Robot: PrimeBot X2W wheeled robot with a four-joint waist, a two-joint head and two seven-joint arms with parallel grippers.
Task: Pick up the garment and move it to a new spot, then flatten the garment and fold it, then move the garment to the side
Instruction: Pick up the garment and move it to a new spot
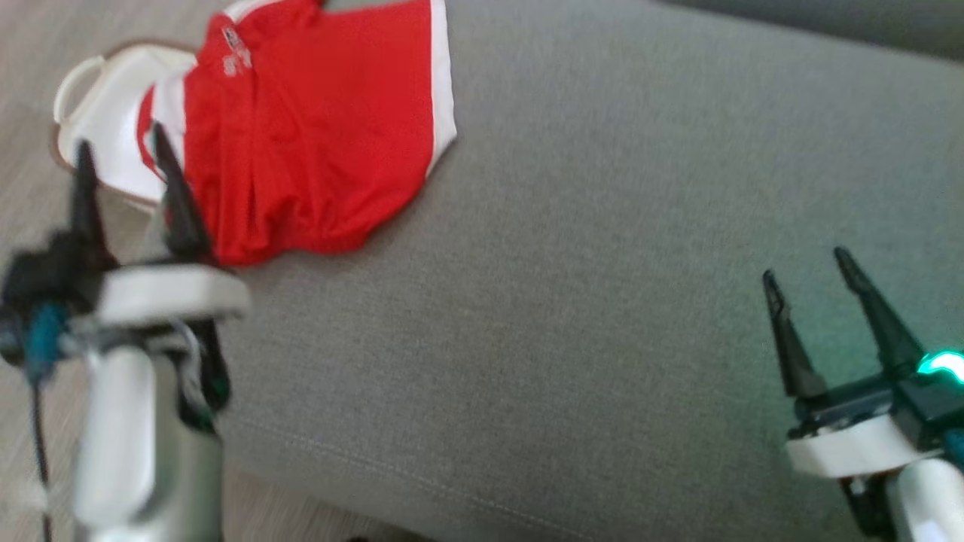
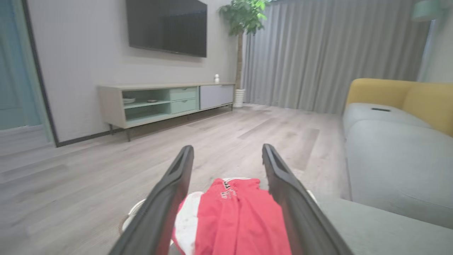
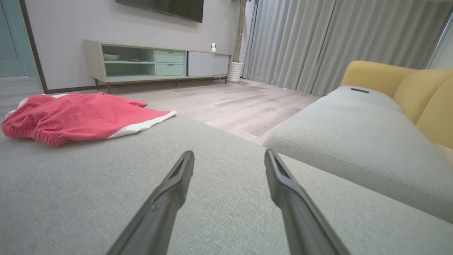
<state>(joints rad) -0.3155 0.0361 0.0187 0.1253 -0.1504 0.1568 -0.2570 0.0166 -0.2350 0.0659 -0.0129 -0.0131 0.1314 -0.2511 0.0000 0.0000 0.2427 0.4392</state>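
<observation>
The garment (image 1: 316,128) is a pair of red shorts with white trim, lying partly crumpled at the far left corner of a grey cushion (image 1: 572,316). One end hangs off the cushion's edge over a white basket (image 1: 105,128). My left gripper (image 1: 120,169) stands open just short of the garment's near left edge, touching nothing. In the left wrist view the garment (image 2: 237,219) lies between and beyond the spread fingers. My right gripper (image 1: 806,275) is open at the lower right above bare cushion, far from the garment (image 3: 78,117). Its fingers hold nothing.
The white basket sits on the wooden floor (image 2: 226,134) left of the cushion. A grey sofa seat (image 3: 354,141) with yellow backrest (image 3: 407,85) lies to the right, across a gap. A TV cabinet (image 2: 162,102) and a potted plant (image 2: 244,21) stand by the far wall.
</observation>
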